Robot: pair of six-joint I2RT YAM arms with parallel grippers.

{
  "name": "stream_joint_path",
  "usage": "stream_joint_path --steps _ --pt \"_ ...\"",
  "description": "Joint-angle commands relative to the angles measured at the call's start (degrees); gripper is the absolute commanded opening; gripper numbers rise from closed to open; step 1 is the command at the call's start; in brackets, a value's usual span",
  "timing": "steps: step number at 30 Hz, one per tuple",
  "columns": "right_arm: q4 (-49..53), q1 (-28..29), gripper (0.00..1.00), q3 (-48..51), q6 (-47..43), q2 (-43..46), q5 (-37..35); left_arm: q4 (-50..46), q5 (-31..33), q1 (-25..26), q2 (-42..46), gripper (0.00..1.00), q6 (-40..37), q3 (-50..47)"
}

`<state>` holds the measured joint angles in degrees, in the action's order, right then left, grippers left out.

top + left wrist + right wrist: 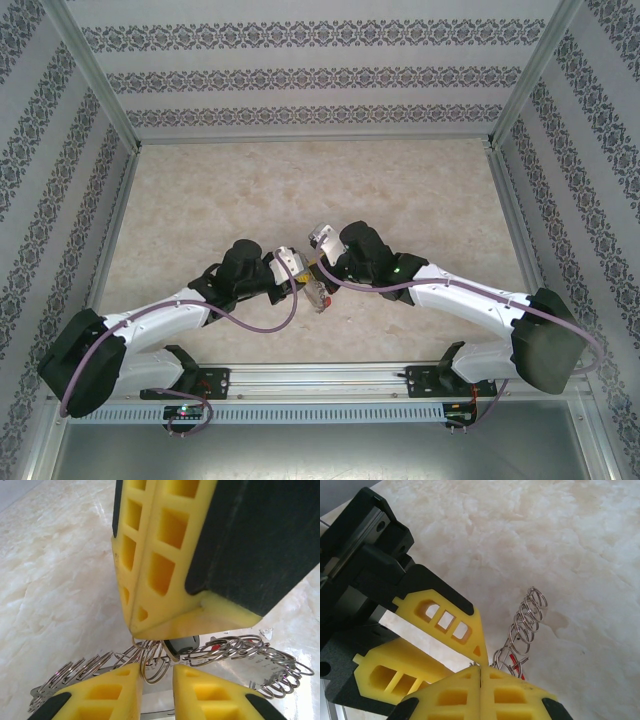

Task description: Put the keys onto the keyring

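Observation:
The keyring (240,647), a thin metal ring lined with small loops, hangs well above the table where both grippers meet (318,297). My right gripper (480,666) is shut, and ring wire pokes out at its tip; from the left wrist it comes down from above (134,631). My left gripper (156,669) sits below it with a gap between the jaws, and one loop hangs in that gap against the left finger. A key with a black head (184,644) hangs behind the loops. A red tag (214,647) shows among them, and again by the ring (512,660).
The marble-patterned table (300,190) is boxed in by patterned walls and a metal frame. Both arms reach inward from the near edge and their wrists crowd the centre. The ring's far loops (527,617) stick out over bare table.

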<state>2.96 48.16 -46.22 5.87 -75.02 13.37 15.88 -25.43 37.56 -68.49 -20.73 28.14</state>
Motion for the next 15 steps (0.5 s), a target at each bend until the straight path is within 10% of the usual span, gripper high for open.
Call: stream_joint_path --steps 1,8,15 --pt "-2.08 0.44 0.0 0.25 -0.16 1.28 1.47 2.75 -1.64 0.76 -0.1 0.22 -0.27 1.34" --pt "-1.91 0.44 0.0 0.57 0.17 1.02 0.85 4.01 -1.51 0.77 -0.06 0.01 0.16 0.93" --pt "-1.68 -1.34 0.0 2.64 4.32 1.05 -2.13 9.27 0.77 0.78 0.76 0.0 3.09 -2.17"
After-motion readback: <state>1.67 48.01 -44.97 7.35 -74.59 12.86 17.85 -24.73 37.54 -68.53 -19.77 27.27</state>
